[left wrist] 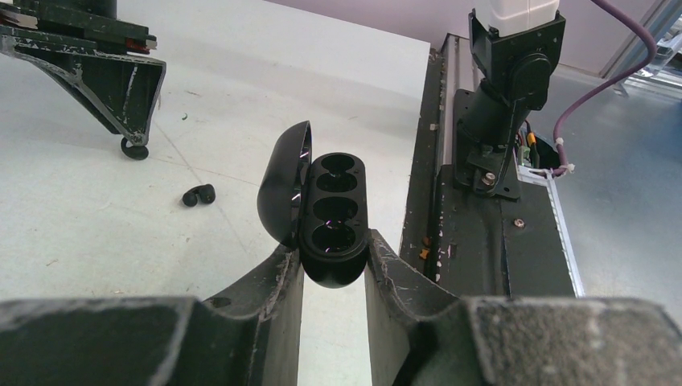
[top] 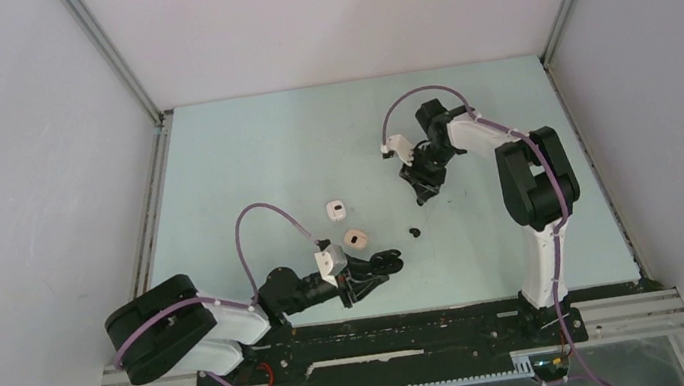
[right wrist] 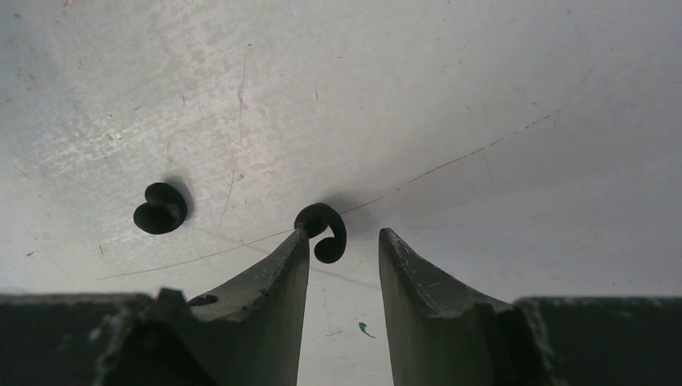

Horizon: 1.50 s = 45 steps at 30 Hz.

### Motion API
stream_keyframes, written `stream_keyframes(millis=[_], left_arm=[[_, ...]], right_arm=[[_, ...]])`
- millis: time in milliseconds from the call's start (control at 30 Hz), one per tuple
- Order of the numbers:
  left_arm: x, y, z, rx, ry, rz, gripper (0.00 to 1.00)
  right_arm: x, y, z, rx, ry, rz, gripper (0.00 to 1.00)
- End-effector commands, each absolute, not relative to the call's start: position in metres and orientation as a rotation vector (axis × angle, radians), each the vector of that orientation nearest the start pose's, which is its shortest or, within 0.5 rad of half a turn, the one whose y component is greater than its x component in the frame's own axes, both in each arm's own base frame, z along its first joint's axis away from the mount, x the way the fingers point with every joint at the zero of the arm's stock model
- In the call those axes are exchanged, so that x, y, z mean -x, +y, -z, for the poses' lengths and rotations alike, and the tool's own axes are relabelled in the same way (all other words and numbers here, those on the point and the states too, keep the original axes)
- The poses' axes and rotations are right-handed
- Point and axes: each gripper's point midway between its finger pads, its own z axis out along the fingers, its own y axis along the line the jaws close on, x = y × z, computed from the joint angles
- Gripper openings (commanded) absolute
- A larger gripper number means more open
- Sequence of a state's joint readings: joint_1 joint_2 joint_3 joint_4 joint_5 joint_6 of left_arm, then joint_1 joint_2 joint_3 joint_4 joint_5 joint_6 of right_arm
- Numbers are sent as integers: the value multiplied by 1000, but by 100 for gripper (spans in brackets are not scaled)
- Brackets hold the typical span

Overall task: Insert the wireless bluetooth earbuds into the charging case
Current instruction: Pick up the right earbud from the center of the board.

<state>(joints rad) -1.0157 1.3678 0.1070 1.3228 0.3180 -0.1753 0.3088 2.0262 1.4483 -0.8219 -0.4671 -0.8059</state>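
Left claw (left wrist: 334, 244) clamps the open black charging case (left wrist: 334, 201); right claw (right wrist: 344, 233) gapes, one finger touching a black earbud (right wrist: 318, 217).

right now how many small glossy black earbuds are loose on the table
2: one black earbud lies alone on the pale table; the other sits at a fingertip of the right gripper. Others may be hidden.

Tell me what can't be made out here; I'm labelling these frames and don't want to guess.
- Top view: the nearer white case is too small to see inside.
- Top view: the right gripper covers the earbud beneath it.
- Left wrist view: the left gripper hides the black case at its lower end.
- Right wrist view: one finger covers part of that earbud; whether they touch is unclear.
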Motion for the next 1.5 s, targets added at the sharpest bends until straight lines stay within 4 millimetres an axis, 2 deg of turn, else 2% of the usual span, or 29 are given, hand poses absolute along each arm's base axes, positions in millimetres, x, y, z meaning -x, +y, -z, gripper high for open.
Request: stream_keyframes(millis=[0,433,600,767,1100,1467], left_arm=[[-132,-329,-151,-894,1286,1181,0],[-131,-329,-151,-902,1291,1184,0],[-132,-329,-150,-904,1293,1179,0],[-131,-331,-149,-908,1296,1184,0],[-133,-332,-146,-910,1310,1177,0],[-134,-333,-145,-915,1319,1174,0]], right_arm=[[-348,173,-22,1557,2326,-647,40],[-336,176,-26,1569,2322,-745,35],[-352,169,-38,1528,2310,-688,34],[-365,160,-35,1568,2313,-575,34],[-379,165,-31,1606,2307,-545,34],[-357,166,-22,1673,2306,-619,36]])
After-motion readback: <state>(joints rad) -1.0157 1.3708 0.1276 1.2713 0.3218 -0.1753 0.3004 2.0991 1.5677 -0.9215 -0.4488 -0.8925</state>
